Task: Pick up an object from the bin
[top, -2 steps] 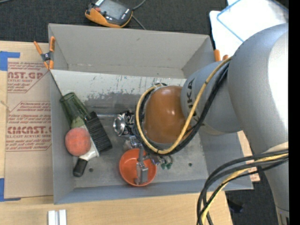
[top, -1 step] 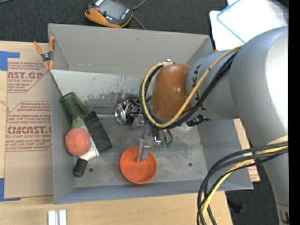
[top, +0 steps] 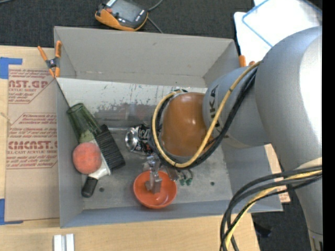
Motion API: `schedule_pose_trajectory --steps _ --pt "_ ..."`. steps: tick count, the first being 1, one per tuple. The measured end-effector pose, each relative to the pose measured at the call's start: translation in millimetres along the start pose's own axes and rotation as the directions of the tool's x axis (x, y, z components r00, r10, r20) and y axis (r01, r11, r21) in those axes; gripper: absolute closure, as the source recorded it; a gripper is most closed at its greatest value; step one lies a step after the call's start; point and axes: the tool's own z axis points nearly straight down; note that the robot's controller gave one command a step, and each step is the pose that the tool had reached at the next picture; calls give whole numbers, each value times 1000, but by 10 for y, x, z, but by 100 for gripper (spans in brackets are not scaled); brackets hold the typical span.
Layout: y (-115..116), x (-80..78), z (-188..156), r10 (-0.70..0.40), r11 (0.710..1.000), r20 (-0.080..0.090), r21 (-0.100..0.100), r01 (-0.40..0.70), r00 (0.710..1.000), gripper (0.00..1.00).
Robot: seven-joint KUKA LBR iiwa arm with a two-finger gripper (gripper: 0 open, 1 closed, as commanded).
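Note:
My gripper (top: 154, 180) reaches down below the arm's orange dome at the bin's front middle. Its tip is inside an orange-red round bowl (top: 154, 194) that lies near the front wall. Just behind and left of the gripper lies a shiny crumpled metallic thing (top: 134, 138). A small green and dark piece (top: 185, 179) sits right of the bowl, partly under the dome's cables.
At the bin's left lie a dark green bottle-like thing (top: 81, 120), a black brush (top: 110, 147), a salmon-pink ball (top: 86, 158) and a black handle end (top: 89, 187). The arm and its dome cover the bin's right middle.

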Motion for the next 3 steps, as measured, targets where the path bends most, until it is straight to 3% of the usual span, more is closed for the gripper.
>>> schedule_pose_trajectory --steps 1,2,3 --pt "0 0 0 0 1000 0 0 0 1000 100" --pt "2 25 -330 1 1000 -8 0 -1 1000 100" --pt "4 0 -626 0 1000 0 1 0 1000 100"
